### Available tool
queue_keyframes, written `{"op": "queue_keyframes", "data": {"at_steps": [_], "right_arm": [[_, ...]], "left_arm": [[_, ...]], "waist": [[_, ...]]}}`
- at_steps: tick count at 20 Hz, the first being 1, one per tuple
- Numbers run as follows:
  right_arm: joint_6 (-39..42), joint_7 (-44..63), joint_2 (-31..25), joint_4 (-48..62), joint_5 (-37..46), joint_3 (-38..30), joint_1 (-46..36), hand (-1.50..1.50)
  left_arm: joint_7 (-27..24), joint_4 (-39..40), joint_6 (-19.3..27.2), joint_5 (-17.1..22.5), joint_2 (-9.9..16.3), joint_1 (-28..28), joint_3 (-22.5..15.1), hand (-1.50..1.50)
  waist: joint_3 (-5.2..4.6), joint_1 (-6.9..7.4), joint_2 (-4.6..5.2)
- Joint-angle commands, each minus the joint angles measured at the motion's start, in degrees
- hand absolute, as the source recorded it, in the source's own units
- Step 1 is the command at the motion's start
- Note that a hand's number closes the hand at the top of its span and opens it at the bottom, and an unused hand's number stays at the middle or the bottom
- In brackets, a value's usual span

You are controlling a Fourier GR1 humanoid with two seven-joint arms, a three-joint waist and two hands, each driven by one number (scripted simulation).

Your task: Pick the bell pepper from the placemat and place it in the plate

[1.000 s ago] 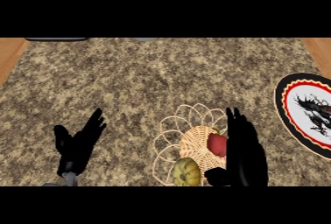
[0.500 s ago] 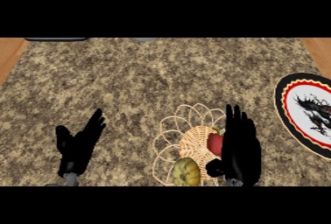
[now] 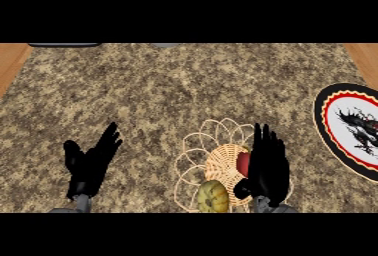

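Head view looks steeply down on the speckled stone desk, which carries everything; places here are given relative to the wicker placemat, a round woven mat with looped edging lying near the lower edge. Well to the right of the placemat sits the plate, black-rimmed with a red and yellow band and a dark dragon-like figure on white; the frame's right edge cuts it, so only part of it shows. Over the right part of the placemat hangs the right hand, fingers straight and pointing away from the robot, open and closed round nothing, placed there, I judge, to come onto the bell pepper. That pepper, red, lies on the placemat's woven centre, just left of the right hand, which covers most of it, so its shape and whether the hand touches it cannot be told. Well to the left of the placemat, the left hand rests open with fingers up, apart from everything, seemingly parked out of the way. At the placemat's lower edge sits a yellowish ribbed fruit or vegetable, too unclear to name.
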Motion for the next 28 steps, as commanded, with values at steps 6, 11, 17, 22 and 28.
{"op": "queue_keyframes", "data": {"at_steps": [6, 11, 17, 22, 28], "right_arm": [[0.9, -5.4, -0.3, 10.8, 1.3, -2.0, -5.2, 1.50], [-0.3, -5.4, -0.6, 9.2, 4.8, 0.2, -2.0, 1.50], [-0.7, -11.5, -1.9, -7.4, 0.9, 10.3, 12.2, 1.50], [-14.1, -17.6, -2.2, -12.1, 2.9, 11.5, 10.2, 1.50], [-22.2, -16.6, -5.5, -23.6, 7.4, 8.8, 14.3, 1.50]], "left_arm": [[-0.8, 1.0, -1.0, -1.1, -1.7, 2.2, 0.4, 0.00], [2.0, -1.4, -1.3, -2.0, -1.6, 1.8, 0.6, 0.00], [3.7, -0.4, -1.1, -1.4, -2.0, -0.9, 2.2, 0.00], [0.2, 0.5, -1.5, -2.1, -2.8, 0.7, 1.6, 0.00], [1.3, 1.5, -3.0, -1.1, -0.4, -1.2, 4.3, 0.00]], "waist": [[-0.10, 0.24, 0.14], [-0.10, 0.09, 0.09], [-0.09, -0.78, -0.09], [-0.04, -0.66, -0.17], [-0.08, -0.95, -0.06]]}}
